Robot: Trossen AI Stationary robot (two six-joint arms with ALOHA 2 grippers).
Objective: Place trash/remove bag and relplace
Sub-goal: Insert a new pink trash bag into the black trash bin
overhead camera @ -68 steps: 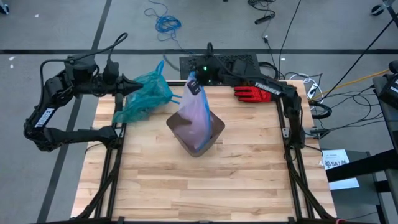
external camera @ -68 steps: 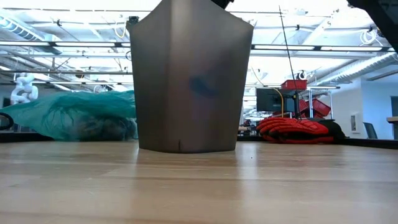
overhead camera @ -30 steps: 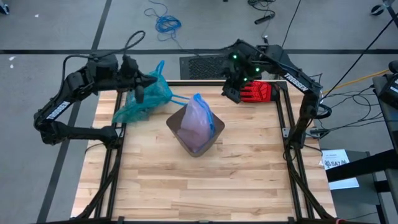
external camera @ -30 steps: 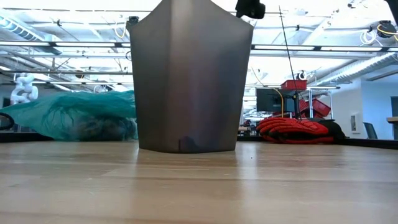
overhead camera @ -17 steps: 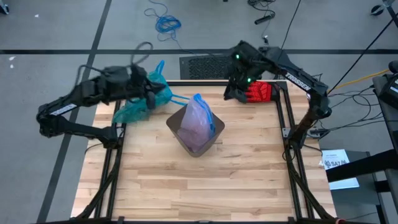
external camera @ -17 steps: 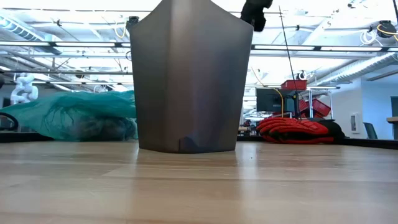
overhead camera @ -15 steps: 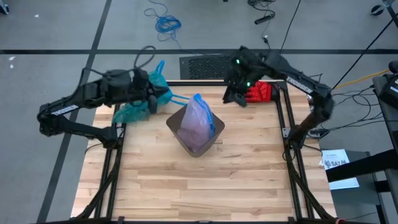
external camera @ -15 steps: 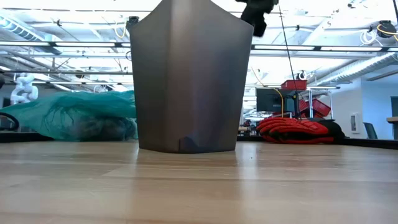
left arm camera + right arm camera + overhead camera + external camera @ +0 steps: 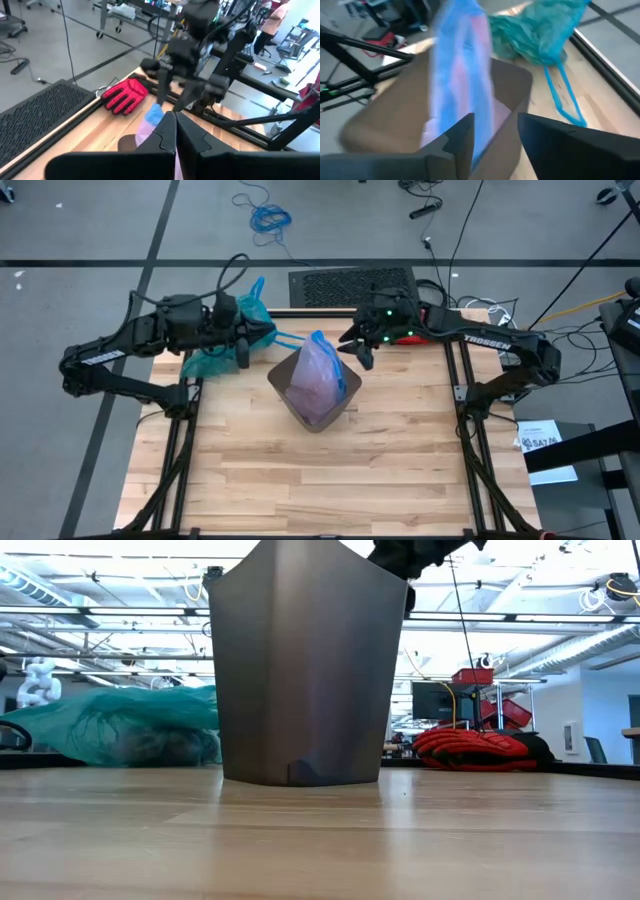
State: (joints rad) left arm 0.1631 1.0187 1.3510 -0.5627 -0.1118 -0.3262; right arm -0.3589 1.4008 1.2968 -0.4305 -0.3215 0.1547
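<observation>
Look at the right hand (image 9: 356, 352) first: swung a long way across, away from the red glove (image 9: 125, 95) and over to just beside the top of the pink bag (image 9: 318, 372). Fingers apart, holding nothing. Made the biggest move of all. Then see the left hand (image 9: 240, 348): slid a shorter way along the back of the worktop (image 9: 330, 470), also closer to the pink bag. Pinched shut, with nothing seen in it. Hangs over the teal bag (image 9: 208, 358) but seems to have let go of it. Now the things that stayed put. Same spot for the bin (image 9: 279, 382), in the middle of the worktop. Same for the pink bag, standing up tall inside it in a bunch, not yet pulled over the rim. Same for the teal bag, lying full at the back left corner. Looks like old bag out, new bag in, and both hands coming to spread the new one open.
</observation>
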